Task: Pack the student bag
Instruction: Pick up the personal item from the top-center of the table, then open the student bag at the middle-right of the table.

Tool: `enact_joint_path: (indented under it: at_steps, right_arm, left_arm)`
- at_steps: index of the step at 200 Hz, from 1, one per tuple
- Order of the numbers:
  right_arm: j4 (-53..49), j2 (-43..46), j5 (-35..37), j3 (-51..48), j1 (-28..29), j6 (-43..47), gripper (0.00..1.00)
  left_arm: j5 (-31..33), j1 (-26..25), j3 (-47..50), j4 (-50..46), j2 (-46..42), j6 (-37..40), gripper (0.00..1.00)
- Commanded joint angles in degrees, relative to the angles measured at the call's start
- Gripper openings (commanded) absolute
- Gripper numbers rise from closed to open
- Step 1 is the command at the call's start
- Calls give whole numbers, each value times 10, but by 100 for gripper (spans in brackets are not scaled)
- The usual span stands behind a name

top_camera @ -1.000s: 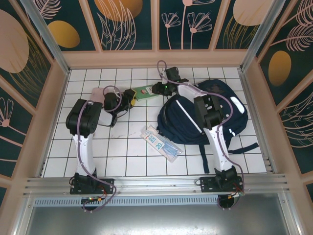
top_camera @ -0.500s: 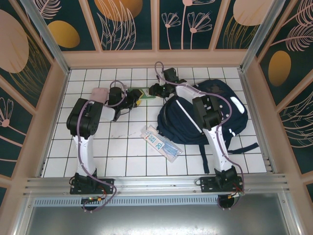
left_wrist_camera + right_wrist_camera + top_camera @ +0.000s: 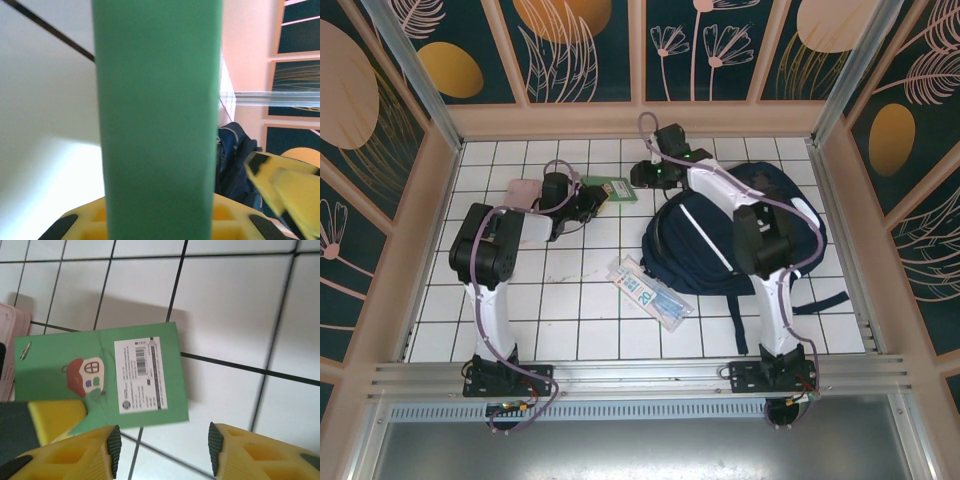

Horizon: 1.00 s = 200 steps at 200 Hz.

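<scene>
Green booklet (image 3: pixel 100 372), barcode label and house picture, flat on white tiles (image 3: pixel 235 305). Right gripper (image 3: pixel 165 445) fingers parted.

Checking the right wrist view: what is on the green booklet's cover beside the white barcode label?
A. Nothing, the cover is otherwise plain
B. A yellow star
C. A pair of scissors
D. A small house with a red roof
D: on the green booklet, a little house picture with a red roof sits just left of the barcode label.
</scene>
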State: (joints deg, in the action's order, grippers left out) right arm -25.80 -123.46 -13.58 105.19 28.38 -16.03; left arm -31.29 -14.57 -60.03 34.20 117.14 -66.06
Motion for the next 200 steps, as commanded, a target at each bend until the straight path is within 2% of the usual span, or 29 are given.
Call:
enact_joint_path:
  at_steps: [1,39,74,117,147,175,191,200]
  right_arm:
    - [-66,97,91,-64,5,47,53]
    - [-114,211,156,-206,26,94,53]
    - [-145,276,222,-283,80,92,58]
    - [-159,298,269,-363,123,59,58]
    - [-155,306,321,-389,131,39,56]
    - [-125,312,349,-419,130,42,42]
    - [-120,310,364,-426,128,46,25]
    - [-116,309,371,-428,128,49,7]
  left_arm:
    - [-23,4,7,24,-57,1,11]
    - [-30,3,34,30,-114,-11,11]
    - [-34,4,67,20,-157,-11,11]
    - [-34,4,94,0,-212,-1,11]
    - [-30,4,107,-27,-245,15,11]
    - [-31,2,128,-31,-268,19,11]
    - [-28,-1,139,-32,-280,20,11]
    - [-26,-4,146,-32,-287,20,11]
